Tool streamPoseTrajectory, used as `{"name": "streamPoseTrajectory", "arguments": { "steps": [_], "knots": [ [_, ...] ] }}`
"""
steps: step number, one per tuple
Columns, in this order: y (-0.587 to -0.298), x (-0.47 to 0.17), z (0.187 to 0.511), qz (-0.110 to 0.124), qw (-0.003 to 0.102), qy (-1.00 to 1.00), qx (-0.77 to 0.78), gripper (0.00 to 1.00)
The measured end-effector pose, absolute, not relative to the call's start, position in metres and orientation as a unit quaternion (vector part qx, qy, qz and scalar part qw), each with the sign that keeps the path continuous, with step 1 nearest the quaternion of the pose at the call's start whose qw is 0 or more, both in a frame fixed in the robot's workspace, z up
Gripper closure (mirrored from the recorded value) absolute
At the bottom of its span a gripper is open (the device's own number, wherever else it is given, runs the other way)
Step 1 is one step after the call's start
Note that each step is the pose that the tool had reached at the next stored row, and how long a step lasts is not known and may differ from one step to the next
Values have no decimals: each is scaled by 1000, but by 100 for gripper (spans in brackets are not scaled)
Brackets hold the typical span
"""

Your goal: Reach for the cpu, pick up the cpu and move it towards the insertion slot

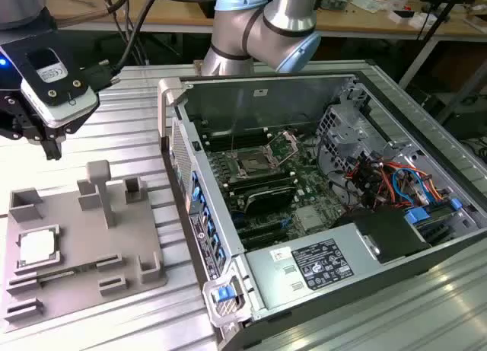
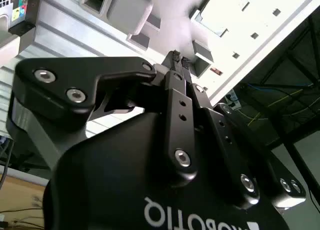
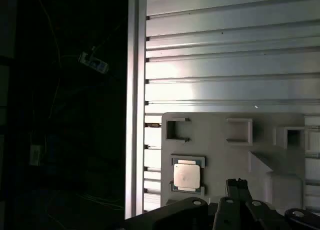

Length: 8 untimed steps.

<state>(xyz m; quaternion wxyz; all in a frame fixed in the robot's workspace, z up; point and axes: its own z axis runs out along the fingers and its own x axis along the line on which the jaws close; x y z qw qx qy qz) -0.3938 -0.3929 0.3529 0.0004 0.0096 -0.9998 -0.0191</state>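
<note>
The slatted table (image 1: 137,84) carried everything, and the open case (image 1: 327,183) took up the exterior view from centre out to 3 o'clock, so you had little free room on that side. The grey tray (image 1: 84,248) lay beside the case at about 8 o'clock in that view, flat on the table, with raised blocks standing along its 12 o'clock edge. Your gripper (image 1: 50,141) hung well above the tray, touching nothing. In the second wrist view its fingertips (image 2: 174,56) stood drawn together with nothing between them, so it was empty and, as I judged it, too closed to take a chip. The slot (image 1: 251,166) sat on the green board inside the case, its silver frame around a dark centre, well apart from the tray and at roughly 2 o'clock from the chip. The cpu (image 1: 36,248) rested flat in a recess toward the tray's 9 o'clock side, at 6 o'clock from the gripper in the exterior view; in the first wrist view the cpu (image 3: 187,175) lay near the fingertip (image 3: 237,182) but off to one side. For a good reach, you needed to spread the fingers wider than the chip, centre them over it square to its edges, mind the blocks, and descend straight.
</note>
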Motion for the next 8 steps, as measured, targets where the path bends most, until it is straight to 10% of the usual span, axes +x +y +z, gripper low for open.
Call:
{"name": "streamPoseTrajectory", "arguments": {
  "steps": [8],
  "knots": [
    [-393, -396, 353, -19, 0, -1000, 9, 89]
  ]
}}
